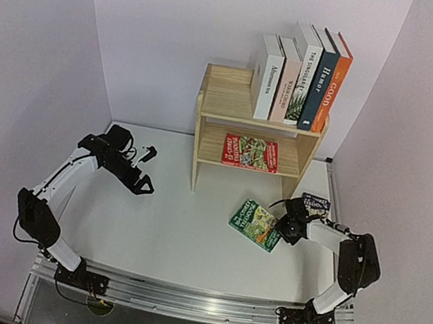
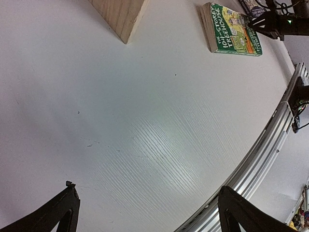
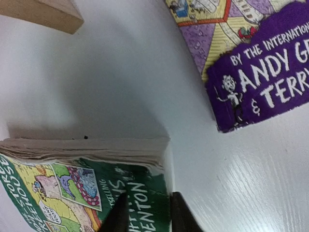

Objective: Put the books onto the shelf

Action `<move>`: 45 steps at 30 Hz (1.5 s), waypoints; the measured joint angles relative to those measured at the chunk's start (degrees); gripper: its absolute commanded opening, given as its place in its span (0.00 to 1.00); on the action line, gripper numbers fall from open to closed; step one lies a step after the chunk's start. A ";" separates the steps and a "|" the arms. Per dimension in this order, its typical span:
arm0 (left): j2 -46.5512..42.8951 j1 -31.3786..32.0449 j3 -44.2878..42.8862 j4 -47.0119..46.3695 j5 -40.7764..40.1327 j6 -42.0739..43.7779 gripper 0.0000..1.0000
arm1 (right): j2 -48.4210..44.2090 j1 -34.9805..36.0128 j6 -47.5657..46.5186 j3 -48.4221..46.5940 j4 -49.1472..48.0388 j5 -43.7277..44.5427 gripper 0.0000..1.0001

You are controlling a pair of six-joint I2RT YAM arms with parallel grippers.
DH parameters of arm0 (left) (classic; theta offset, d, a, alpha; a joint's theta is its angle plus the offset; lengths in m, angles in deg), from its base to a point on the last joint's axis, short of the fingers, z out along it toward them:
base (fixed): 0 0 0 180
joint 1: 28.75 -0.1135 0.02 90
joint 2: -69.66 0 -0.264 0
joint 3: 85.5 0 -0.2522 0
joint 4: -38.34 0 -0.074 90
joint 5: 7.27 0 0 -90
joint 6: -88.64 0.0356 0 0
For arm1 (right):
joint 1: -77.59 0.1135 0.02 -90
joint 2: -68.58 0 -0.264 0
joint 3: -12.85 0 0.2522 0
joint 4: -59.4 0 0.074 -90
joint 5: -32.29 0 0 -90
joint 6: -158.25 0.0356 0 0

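Right gripper (image 1: 285, 223) is down at a corner of the green treehouse book (image 1: 256, 223), which lies flat on the table (image 1: 172, 229) before the shelf (image 1: 219, 96) — jaws narrow, we can't tell if they're biting — left gripper (image 1: 144, 186) wide open, out of the way.

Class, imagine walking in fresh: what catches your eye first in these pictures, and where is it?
Five books stand upright in a row atop the wooden shelf, at its right end. A red book lies on its lower tier. On the white table in front, the right gripper is at a green paperback's corner.
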 measured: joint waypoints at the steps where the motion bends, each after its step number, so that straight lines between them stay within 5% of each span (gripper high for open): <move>1: -0.05 0.00 0.01 0.00 0.02 0.00 1.00 | -0.19 -0.11 0.15 0.75 -1.69 -0.53 0.07; 3: -0.17 0.00 0.02 0.00 0.09 0.00 1.00 | -0.68 -0.32 1.03 2.52 -5.50 -1.63 0.00; 14: -0.36 0.00 0.99 -0.90 1.81 -0.02 1.00 | -4.30 1.72 -4.71 9.51 -16.98 -9.99 0.00; 22: -0.63 0.64 7.51 -2.83 8.13 3.36 1.00 | -7.13 21.06 -15.87 8.70 -13.99 -10.84 0.00; 29: 1.67 7.82 15.49 -6.38 9.61 12.28 1.00 | -4.04 31.68 -21.48 2.37 -15.17 -9.94 0.00; 39: 5.08 22.46 20.42 -15.22 -0.71 28.77 1.00 | 5.10 29.11 -8.40 -2.99 -20.03 -15.98 0.00; 45: -4.14 26.68 33.28 -24.48 -7.01 41.95 1.00 | 5.99 26.37 5.93 -3.73 -23.54 -21.94 0.00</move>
